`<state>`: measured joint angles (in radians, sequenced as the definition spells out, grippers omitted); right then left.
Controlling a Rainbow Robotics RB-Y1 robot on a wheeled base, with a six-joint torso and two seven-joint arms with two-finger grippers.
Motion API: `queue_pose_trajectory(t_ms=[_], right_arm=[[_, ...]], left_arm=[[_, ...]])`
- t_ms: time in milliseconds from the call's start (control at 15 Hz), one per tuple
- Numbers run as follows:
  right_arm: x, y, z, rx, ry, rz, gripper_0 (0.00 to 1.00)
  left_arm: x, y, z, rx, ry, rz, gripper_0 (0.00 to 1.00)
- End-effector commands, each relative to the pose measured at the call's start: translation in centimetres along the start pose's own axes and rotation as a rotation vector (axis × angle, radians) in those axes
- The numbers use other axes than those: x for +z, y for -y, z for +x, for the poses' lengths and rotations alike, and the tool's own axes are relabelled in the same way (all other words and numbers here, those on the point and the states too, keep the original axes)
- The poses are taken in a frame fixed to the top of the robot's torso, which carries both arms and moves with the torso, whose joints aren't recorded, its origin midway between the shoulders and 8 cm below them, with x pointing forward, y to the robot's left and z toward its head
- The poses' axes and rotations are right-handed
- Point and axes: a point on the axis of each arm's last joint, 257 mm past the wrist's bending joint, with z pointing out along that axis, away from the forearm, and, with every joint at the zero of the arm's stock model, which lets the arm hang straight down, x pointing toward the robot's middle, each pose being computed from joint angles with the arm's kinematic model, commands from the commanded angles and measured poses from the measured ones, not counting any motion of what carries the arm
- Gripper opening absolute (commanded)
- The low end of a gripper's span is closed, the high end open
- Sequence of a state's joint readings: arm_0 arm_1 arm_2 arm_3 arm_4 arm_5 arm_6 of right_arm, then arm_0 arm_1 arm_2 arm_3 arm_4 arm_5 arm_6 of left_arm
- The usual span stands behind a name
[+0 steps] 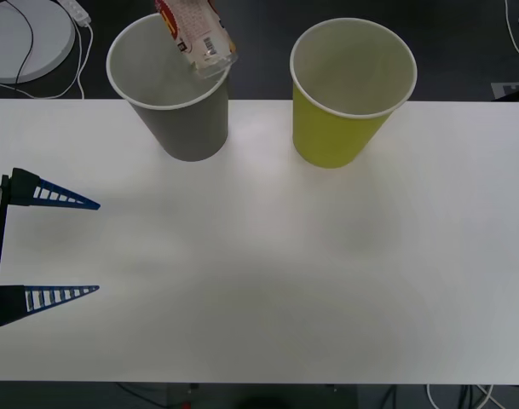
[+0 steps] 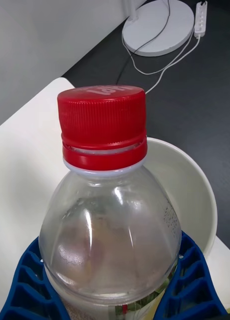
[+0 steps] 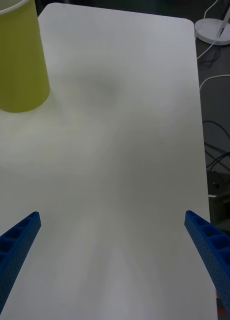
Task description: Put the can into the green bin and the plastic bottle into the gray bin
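Note:
The plastic bottle (image 1: 195,34) hangs tilted, base down, over the far rim of the gray bin (image 1: 182,119). In the right wrist view its red cap (image 2: 102,130) and clear body (image 2: 109,235) sit between the blue fingers of my right gripper (image 2: 112,295), which is shut on it, with the gray bin's white inside (image 2: 192,195) just beyond. The green bin (image 1: 348,111) stands upright to the right of the gray one; it is also the green bin (image 3: 19,60) in the left wrist view. My left gripper (image 1: 97,247) rests open at the table's left side, left gripper (image 3: 112,235) over bare tabletop. The can is out of view.
The white table (image 1: 268,281) stretches bare in front of both bins. Behind its far edge the dark floor carries a round white base (image 1: 25,38), a power strip (image 1: 76,10) and cables. More cables lie off the table's side (image 3: 215,150).

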<state>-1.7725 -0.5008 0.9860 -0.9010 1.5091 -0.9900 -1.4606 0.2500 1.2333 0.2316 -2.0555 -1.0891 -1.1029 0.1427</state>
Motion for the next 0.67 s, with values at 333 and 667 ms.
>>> queue_pose_trajectory(t_ms=[333,667], right_arm=[[1.9,-0.8,-1.2,-0.009,0.006,0.031,0.0],[3.0,-0.9,-1.7,-0.018,0.01,0.06,0.0]], left_arm=[[0.0,0.0,0.0,0.0,0.0,0.0,1.0],[0.0,0.0,0.0,0.0,0.0,0.0,1.0]])
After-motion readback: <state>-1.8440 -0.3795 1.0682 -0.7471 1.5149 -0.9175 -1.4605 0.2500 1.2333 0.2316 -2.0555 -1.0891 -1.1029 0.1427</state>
